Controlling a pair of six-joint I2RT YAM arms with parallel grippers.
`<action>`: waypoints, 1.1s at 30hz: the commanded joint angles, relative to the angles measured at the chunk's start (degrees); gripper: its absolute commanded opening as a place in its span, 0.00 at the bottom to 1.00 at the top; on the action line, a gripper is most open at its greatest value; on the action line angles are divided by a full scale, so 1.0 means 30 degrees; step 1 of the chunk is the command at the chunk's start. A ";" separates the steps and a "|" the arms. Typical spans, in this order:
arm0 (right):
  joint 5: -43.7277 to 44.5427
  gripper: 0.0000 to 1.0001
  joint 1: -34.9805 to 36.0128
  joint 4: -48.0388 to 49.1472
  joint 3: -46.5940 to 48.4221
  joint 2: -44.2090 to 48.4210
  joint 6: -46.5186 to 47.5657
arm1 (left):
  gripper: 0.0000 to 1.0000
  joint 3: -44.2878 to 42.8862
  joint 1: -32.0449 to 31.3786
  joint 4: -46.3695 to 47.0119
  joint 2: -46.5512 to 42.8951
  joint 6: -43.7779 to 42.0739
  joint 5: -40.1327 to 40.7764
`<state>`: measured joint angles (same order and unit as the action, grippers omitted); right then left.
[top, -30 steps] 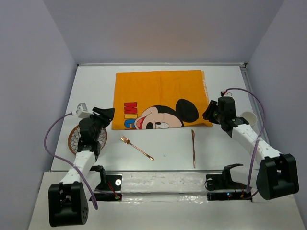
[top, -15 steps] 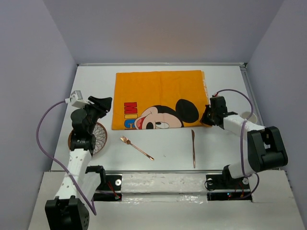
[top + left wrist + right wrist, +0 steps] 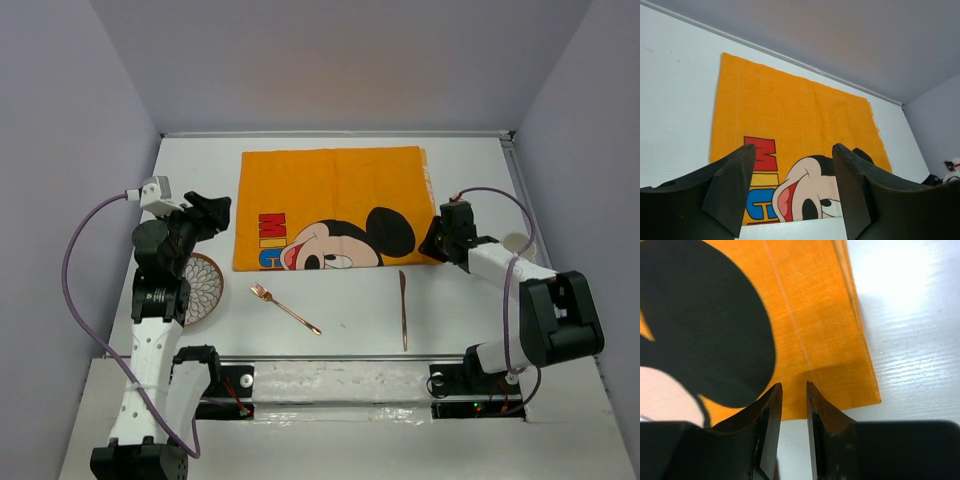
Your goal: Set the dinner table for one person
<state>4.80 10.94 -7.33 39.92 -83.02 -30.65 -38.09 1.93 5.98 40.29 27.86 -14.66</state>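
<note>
On the white dinner table [image 3: 455, 335], everything but the cup lies flat | left gripper [image 3: 792, 155] has lifted off the plate [image 3: 200, 288], jaws wide, empty | right gripper [image 3: 794, 385] stays at the placemat's [image 3: 330, 190] near right corner, jaws barely parted, gripping nothing visible | plate likely goes onto the placement next.

On the orange rectangular cloth placemat [image 3: 335, 205], large block letters are printed: a red "M", a yellow "I", then a blue letter not fully legible.
</note>
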 commanded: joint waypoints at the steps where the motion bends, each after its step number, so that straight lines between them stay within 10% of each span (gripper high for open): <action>1: -0.1126 0.32 -0.0102 0.0335 0.0902 0.2066 0.0697 | 0.75 -0.0608 -0.0205 -0.0879 -0.1532 -0.1814 -0.0183; 10: -0.3329 0.00 0.0719 0.1855 0.0112 0.0167 0.0082 | 0.99 0.0186 -0.0322 -0.0967 -0.2414 -0.2693 -0.0829; 21: -0.2596 0.00 0.0719 0.3206 -0.1061 0.0248 -0.0212 | 0.99 0.0098 -0.0323 -0.0938 -0.2591 -0.2928 -0.0945; 33: -0.2979 0.64 0.6366 0.2503 -0.1002 0.4354 0.1457 | 0.99 0.0127 -0.0323 -0.0470 -0.2386 -0.2928 -0.1997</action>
<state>-4.91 22.92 -1.21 36.93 -72.14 -29.23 -37.89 1.17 1.89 33.26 19.97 -16.99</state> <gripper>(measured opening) 0.621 0.989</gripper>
